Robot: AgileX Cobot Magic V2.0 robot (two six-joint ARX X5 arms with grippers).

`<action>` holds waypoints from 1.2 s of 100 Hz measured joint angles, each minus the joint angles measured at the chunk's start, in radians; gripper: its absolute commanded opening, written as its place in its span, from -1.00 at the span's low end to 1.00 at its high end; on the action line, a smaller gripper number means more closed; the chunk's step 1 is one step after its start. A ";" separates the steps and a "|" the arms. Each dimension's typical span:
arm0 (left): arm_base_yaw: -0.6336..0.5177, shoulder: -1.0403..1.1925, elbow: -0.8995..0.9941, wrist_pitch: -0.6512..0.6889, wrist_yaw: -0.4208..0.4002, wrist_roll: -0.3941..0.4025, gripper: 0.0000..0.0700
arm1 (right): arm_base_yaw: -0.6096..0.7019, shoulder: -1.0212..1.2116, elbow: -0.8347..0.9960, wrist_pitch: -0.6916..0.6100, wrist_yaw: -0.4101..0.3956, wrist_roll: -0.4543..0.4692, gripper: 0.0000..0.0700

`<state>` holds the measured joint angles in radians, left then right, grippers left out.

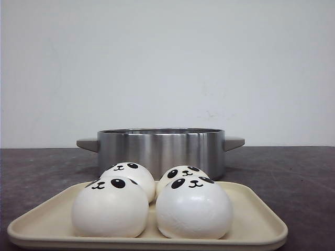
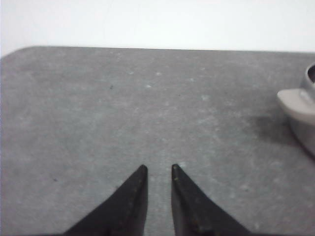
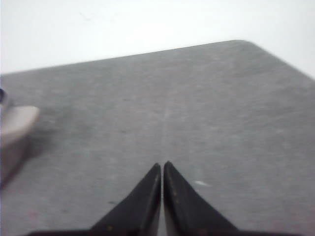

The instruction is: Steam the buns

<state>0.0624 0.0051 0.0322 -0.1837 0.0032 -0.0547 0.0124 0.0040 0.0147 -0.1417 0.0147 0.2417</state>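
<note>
The left hand [image 2: 157, 169] hangs over bare tabletop [image 2: 123, 108] with its two black, pointed fingers slightly parted and nothing between them. The right hand [image 3: 162, 167] has its matching tapered fingers pressed together at the tips, clenched on nothing. Both hover above a dark grey, speckled, stone-like surface, and each wrist view catches at its edge a pale, rounded handle [image 2: 295, 105] of the pot [image 1: 160, 149]. In the front view that pot is a wide, low cylinder of brushed, shiny metal with a stubby grey handle on either side. Just in front of it lies a cream, matte tray [image 1: 256, 222] with rounded corners and a raised rim. On the tray sit the four buns [image 1: 193, 209], smooth white domes with black panda faces, packed two in front and two behind, touching one another.
</note>
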 measured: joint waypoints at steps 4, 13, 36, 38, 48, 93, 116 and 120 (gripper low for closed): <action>0.000 0.000 0.000 0.000 0.000 -0.043 -0.84 | 0.000 0.000 0.000 0.021 -0.039 0.033 -0.99; 0.000 0.000 0.000 0.000 0.008 -0.158 -0.86 | 0.000 0.000 0.000 0.097 -0.159 0.113 -1.00; 0.000 0.011 0.109 -0.031 0.238 -0.397 -0.98 | 0.000 0.005 0.110 0.164 -0.363 0.368 -1.00; 0.000 0.016 0.134 -0.031 0.256 -0.400 -0.98 | 0.000 0.011 0.139 0.132 -0.371 0.379 -1.00; -0.002 0.071 0.282 -0.069 0.313 -0.389 -0.98 | 0.000 0.072 0.309 -0.050 -0.396 0.376 -1.00; -0.097 0.614 0.898 -0.316 0.495 -0.231 -0.41 | 0.000 0.442 0.846 -0.293 -0.484 0.115 -0.63; -0.124 0.640 0.913 -0.393 0.525 -0.221 0.59 | 0.004 0.509 0.847 -0.141 -0.697 0.228 0.80; -0.133 0.640 0.913 -0.416 0.525 -0.219 0.59 | 0.014 0.526 0.847 -0.142 -0.700 0.236 0.80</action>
<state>-0.0704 0.6449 0.9451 -0.5995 0.5285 -0.2741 0.0265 0.5297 0.8619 -0.2832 -0.6857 0.4774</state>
